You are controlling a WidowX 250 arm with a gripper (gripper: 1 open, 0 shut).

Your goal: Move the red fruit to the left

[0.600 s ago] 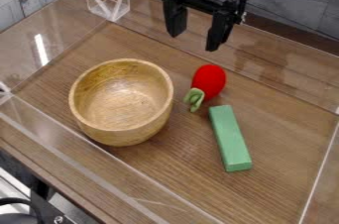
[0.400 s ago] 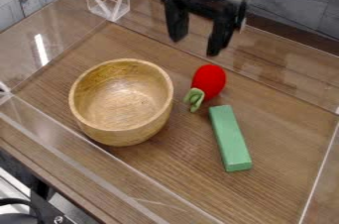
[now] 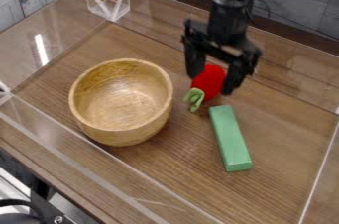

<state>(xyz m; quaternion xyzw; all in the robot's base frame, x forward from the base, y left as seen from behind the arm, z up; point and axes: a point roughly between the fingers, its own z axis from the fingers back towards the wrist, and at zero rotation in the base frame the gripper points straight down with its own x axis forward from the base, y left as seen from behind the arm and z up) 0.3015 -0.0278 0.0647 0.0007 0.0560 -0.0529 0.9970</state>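
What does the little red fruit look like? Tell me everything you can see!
The small rounded bright-red toy fruit looks smooth, maybe plastic. Its green leafy stem end points toward the front, slightly left. It lies on the brown wooden table, just right of the round tan bowl, not touching it. The black pincer hangs around its far end; whether they touch, I can't tell.

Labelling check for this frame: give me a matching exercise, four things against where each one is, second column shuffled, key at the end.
Things
1. red fruit
2. green block
3. wooden bowl
4. gripper

Places
A. at the left of the picture's middle, nothing seen inside
B. over the red fruit, jaws open
C. between the bowl and the gripper's far side, green stem end toward the viewer
D. nearer the viewer than the red fruit, lying lengthwise

Pairs
1-C, 2-D, 3-A, 4-B
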